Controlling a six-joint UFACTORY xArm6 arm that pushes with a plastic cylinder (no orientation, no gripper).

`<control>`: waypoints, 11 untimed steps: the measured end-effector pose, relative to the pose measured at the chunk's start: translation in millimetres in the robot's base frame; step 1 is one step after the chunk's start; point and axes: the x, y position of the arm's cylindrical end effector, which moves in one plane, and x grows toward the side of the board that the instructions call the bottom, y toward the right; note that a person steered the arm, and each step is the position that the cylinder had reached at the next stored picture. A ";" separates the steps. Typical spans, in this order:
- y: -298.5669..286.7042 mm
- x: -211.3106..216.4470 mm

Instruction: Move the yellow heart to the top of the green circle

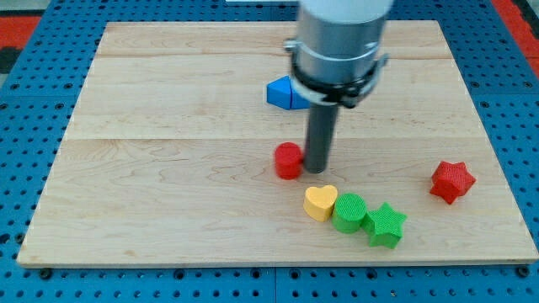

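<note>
Your rod stands upright, my tip (317, 167) just right of the red cylinder (288, 160), above the yellow heart (320, 202). The heart touches the green circle (349, 211). You have no pincer fitted.

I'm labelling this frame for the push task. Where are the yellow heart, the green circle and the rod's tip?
yellow heart (320, 202), camera view, middle of its top face
green circle (349, 209), camera view, centre of its top face
my tip (317, 169), camera view, rod's very bottom end

Yellow heart (320, 202) is seen lying flat near the view's bottom centre, touching the green circle (349, 211), which sits just to its right and slightly lower.
</note>
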 end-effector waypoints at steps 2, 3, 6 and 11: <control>-82.3 52.0; -49.2 107.8; 20.6 58.9; 69.4 3.2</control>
